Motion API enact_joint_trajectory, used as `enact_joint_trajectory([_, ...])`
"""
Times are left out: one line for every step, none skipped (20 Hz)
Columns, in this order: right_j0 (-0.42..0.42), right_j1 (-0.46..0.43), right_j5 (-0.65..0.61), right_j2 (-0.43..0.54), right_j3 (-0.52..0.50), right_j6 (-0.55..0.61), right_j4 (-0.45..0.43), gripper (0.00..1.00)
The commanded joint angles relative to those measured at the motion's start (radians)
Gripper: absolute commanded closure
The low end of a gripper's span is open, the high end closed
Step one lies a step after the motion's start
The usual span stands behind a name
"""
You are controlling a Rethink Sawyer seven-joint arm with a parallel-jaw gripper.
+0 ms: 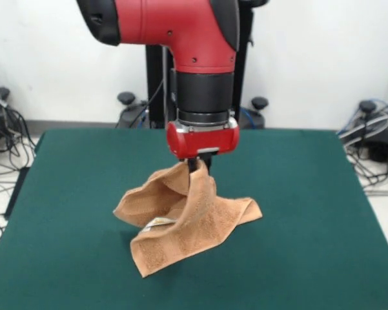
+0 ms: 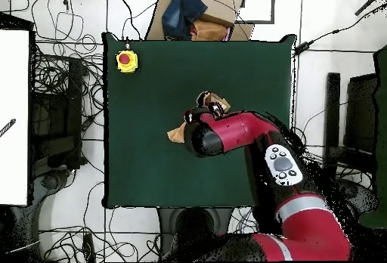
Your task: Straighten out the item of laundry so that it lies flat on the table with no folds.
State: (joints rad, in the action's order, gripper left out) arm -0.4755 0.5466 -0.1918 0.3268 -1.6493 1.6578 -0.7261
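The orange-tan terry towel (image 1: 190, 223) is bunched and folded in the middle of the dark green table (image 1: 310, 213). One part is pulled up into a peak while the rest drapes onto the table, with a small white label at its front left. My gripper (image 1: 196, 165) comes down at a slant from the red and black arm and is shut on the towel's raised peak. In the overhead view the arm covers most of the towel (image 2: 215, 100); only small tan bits show beside it, and the gripper itself is hidden there.
A yellow box with a red button (image 2: 126, 61) sits on the table's corner in the overhead view. Cardboard and a dark cloth (image 2: 198, 12) lie beyond the table's edge. Cables and stands ring the table on the floor.
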Motion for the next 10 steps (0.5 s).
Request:
enact_joint_trajectory([0.047,-0.007,-0.089,0.045,0.034,0.001,-0.001,1.0])
enact_joint_trajectory([0.048,-0.009,-0.094,0.039,0.038,0.006,0.004,1.0])
enact_joint_trajectory([0.055,-0.01,-0.1,0.025,0.043,0.022,0.013,1.0])
enact_joint_trajectory([0.069,-0.012,-0.108,-0.002,0.043,0.06,0.031,1.0])
enact_joint_trajectory([0.082,-0.013,-0.077,-0.017,0.047,0.078,0.021,1.0])
enact_joint_trajectory([0.093,-0.016,-0.071,-0.035,0.052,0.102,0.027,1.0])
enact_joint_trajectory([0.108,-0.017,-0.062,-0.06,0.056,0.129,0.031,1.0])
enact_joint_trajectory([0.126,-0.017,-0.046,-0.087,0.062,0.156,0.033,1.0])
enact_joint_trajectory([0.134,-0.018,-0.031,-0.105,0.062,0.16,0.04,0.0])
enact_joint_trajectory([0.14,-0.019,-0.025,-0.114,0.062,0.169,0.044,0.0])
